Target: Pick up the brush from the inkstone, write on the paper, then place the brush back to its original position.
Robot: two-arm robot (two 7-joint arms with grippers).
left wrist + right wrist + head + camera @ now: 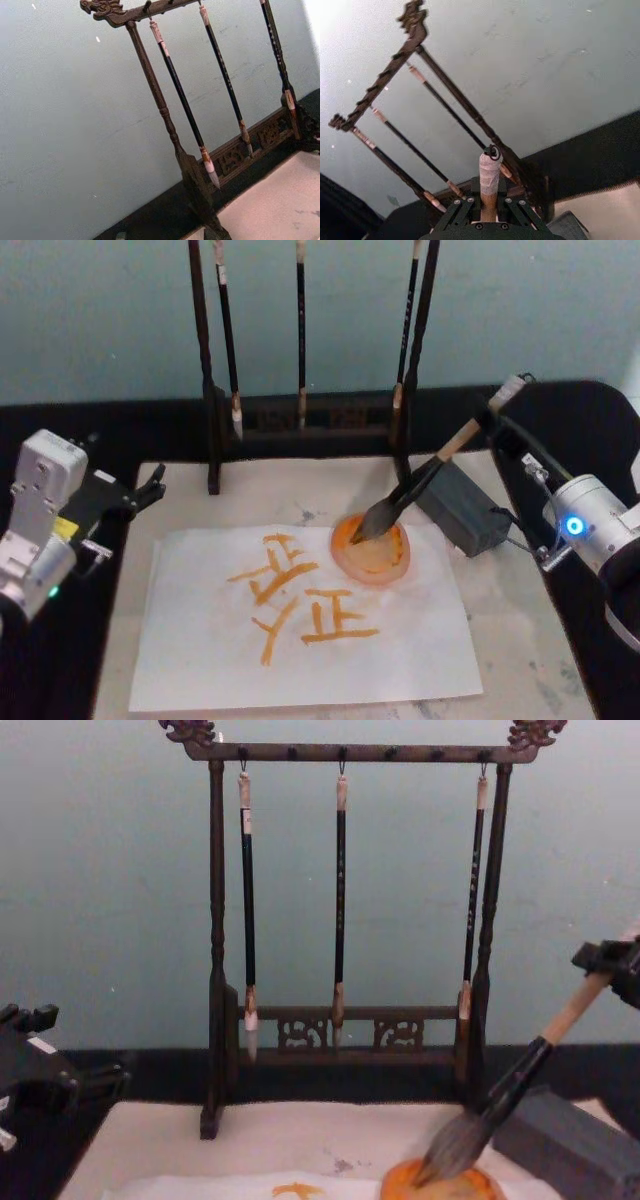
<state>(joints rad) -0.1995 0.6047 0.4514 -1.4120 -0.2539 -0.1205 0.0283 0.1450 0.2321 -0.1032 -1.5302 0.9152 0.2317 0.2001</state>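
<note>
The brush (420, 485) leans steeply, its bushy dark bristles down in a round orange dish (385, 560) at the paper's far right corner. My right gripper (492, 418) is shut on the pale handle just below the white-wrapped top. The right wrist view has that top (490, 175) rising between the fingers (460, 207). In the chest view the brush (520, 1080) slants up to the right gripper (612, 963). The white paper (200, 640) carries several orange strokes. The inkstone (465, 510), a dark grey block, lies right of the dish. My left gripper (150, 485) is parked at the mat's far left corner.
A dark wooden rack (300, 420) with three slim hanging brushes stands behind the paper, close to the held brush. The cream mat (530, 640) lies under everything, with black table around it. Bare mat shows right of the paper.
</note>
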